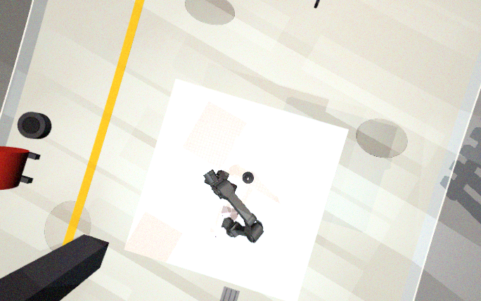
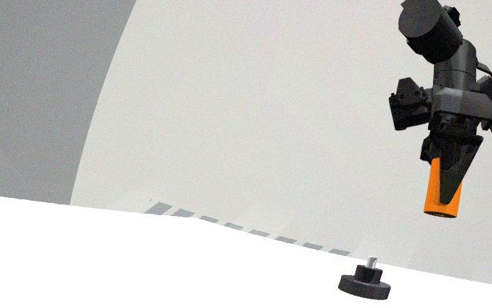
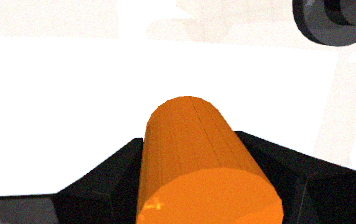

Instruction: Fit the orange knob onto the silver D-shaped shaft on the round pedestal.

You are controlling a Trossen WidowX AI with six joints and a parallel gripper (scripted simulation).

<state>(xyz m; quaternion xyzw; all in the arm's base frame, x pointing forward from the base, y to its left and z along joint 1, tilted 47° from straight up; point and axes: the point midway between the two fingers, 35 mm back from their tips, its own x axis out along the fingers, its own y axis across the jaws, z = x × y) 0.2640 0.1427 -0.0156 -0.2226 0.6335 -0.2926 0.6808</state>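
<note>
The orange knob [image 2: 431, 194] [image 3: 185, 150] is a long cylinder, nearly upright with a slight tilt in the exterior view. My gripper [image 2: 443, 196] [image 3: 188, 143] is shut on its sides, holding it in the air. The knob's underside shows only as a thin sliver, and its hole's flat side cannot be made out. The round black pedestal [image 1: 247, 181] [image 2: 364, 288] [image 3: 322, 32] stands lower, to the left of the knob in the exterior view and at the upper right edge of the wrist view. Its silver shaft [image 2: 371, 262] points up. In the top view the arm hides the knob.
The dark arm [image 1: 239, 207] reaches over the white table top [image 1: 301, 141], beside the pedestal. A red object [image 1: 12, 168], a black cylinder [image 1: 34, 125] and a black beam [image 1: 60, 266] are off to the left of the table in the top view.
</note>
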